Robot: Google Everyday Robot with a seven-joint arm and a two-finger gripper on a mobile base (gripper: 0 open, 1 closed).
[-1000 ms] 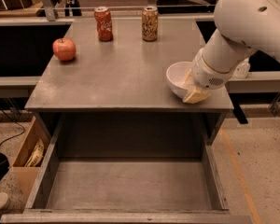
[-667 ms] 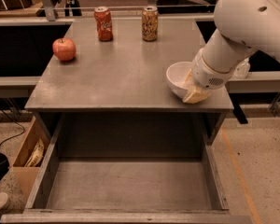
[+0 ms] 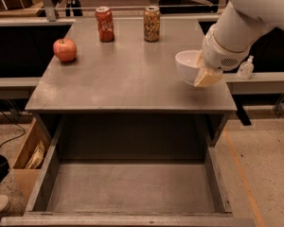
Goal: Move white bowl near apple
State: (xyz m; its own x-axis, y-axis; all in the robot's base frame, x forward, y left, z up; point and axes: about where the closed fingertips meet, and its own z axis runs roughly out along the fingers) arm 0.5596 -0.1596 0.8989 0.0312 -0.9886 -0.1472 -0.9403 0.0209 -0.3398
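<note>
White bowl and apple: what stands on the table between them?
Nothing: the camera view shows bare table between the white bowl and the apple. The red can and brown can stand farther back. The gripper is at the bowl's right rim.

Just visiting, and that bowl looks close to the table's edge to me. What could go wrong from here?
1. The gripper is at the rim of the bowl, near the right edge of the table; a slip could drop it over the side or into the open drawer.
2. The apple lies far left; a wide sweep might hit the red can or gold can.
3. Bumped, the round apple could roll off.
</note>
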